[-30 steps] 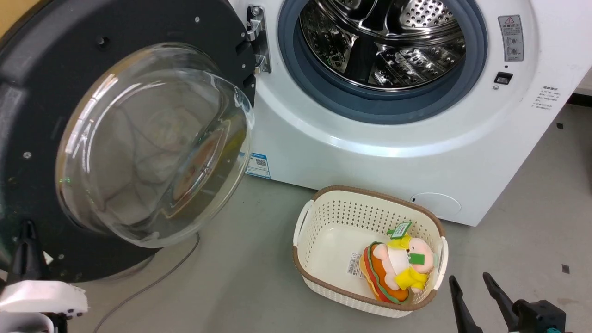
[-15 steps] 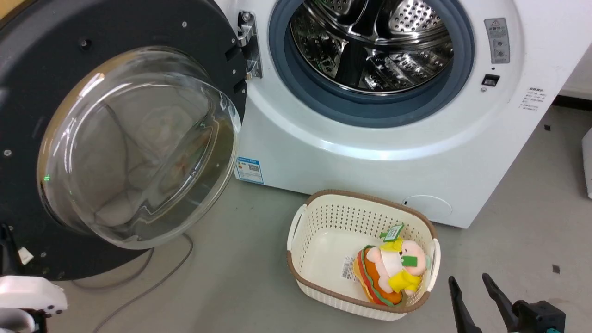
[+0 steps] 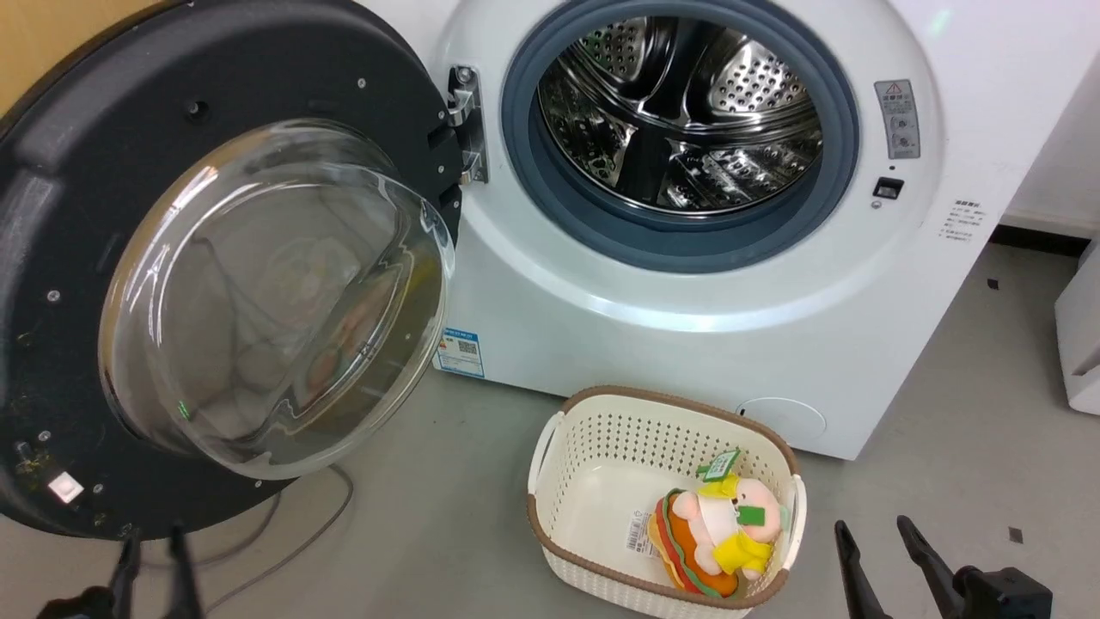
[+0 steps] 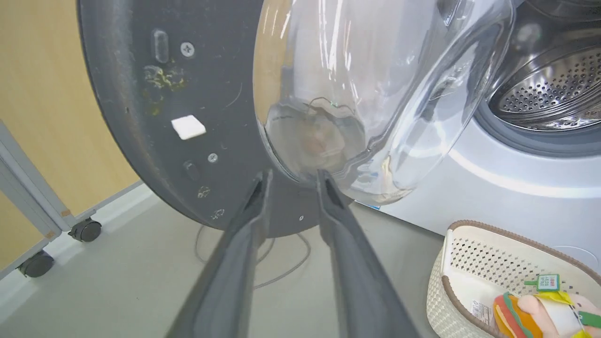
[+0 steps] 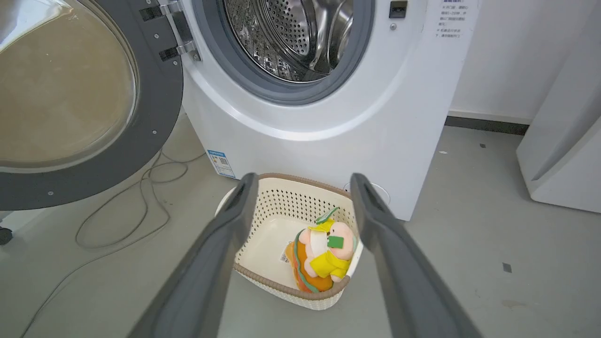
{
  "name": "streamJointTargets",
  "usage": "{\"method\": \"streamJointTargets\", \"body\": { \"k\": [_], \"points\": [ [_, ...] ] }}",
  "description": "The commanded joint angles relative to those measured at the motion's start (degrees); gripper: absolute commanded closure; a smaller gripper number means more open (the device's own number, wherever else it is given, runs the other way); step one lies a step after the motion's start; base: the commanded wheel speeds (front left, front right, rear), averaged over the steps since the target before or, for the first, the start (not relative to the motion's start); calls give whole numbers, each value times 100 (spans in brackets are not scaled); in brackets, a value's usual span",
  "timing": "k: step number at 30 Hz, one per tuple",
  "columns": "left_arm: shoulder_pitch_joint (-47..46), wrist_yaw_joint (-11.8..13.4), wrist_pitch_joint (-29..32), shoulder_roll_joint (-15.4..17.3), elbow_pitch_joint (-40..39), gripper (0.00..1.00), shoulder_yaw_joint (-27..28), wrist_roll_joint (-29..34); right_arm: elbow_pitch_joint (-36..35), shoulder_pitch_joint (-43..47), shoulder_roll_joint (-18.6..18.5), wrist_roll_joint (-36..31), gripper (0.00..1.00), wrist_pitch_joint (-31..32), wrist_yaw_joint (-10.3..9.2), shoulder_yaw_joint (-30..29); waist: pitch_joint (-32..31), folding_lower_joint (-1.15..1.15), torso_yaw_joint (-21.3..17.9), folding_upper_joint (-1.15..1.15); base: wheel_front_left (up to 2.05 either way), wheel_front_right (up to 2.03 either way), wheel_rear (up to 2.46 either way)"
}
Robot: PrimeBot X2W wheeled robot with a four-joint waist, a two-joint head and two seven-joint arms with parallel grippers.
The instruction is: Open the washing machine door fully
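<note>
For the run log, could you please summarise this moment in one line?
washing machine door: wide open | left gripper: open, near door's lower edge | right gripper: open, beside basket

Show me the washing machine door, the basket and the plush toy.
washing machine door [image 3: 266, 297]: head view, glass bowl.
basket [image 3: 636, 392]: head view, brown rim.
plush toy [image 3: 713, 529]: head view, white body.

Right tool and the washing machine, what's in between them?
A cream basket with a plush toy inside sits on the floor between the right tool and the washing machine; the right wrist view shows it.
</note>
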Motion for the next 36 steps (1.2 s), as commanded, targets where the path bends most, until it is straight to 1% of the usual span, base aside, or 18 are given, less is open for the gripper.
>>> {"method": "streamJointTargets", "body": {
  "k": [1,9,16,21,27,31,36],
  "points": [
    [100,-20,-25,-27,-105,0,-26,64,-27,76,16,-36,0,-21,3,1,-20,0,-4,0,0,0,0],
    [399,10,-25,-294,-831,0,-380,147,-203,117,16,-136,0,43,3,-7,-118,0,-136,0,0,0,0],
    [322,-52,41,-387,-1157,0,-874,181,-442,163,16,-212,0,132,3,-1,-200,0,-437,0,0,0,0],
    [183,-139,180,-393,-1222,0,-1207,254,-656,200,16,-351,0,246,3,-37,-241,0,-707,0,0,0,0],
    [88,-188,242,-374,-1156,0,-1471,317,-898,254,16,-431,0,419,3,-97,-256,0,-1027,0,0,0,0],
    [101,-187,324,-379,-1052,0,-1570,314,-1033,317,16,-475,0,502,3,-101,-255,0,-1190,0,0,0,0],
    [154,-156,435,-379,-920,0,-1609,285,-1132,357,16,-476,0,560,3,-102,-231,0,-1282,0,0,0,0]
  ]
}}
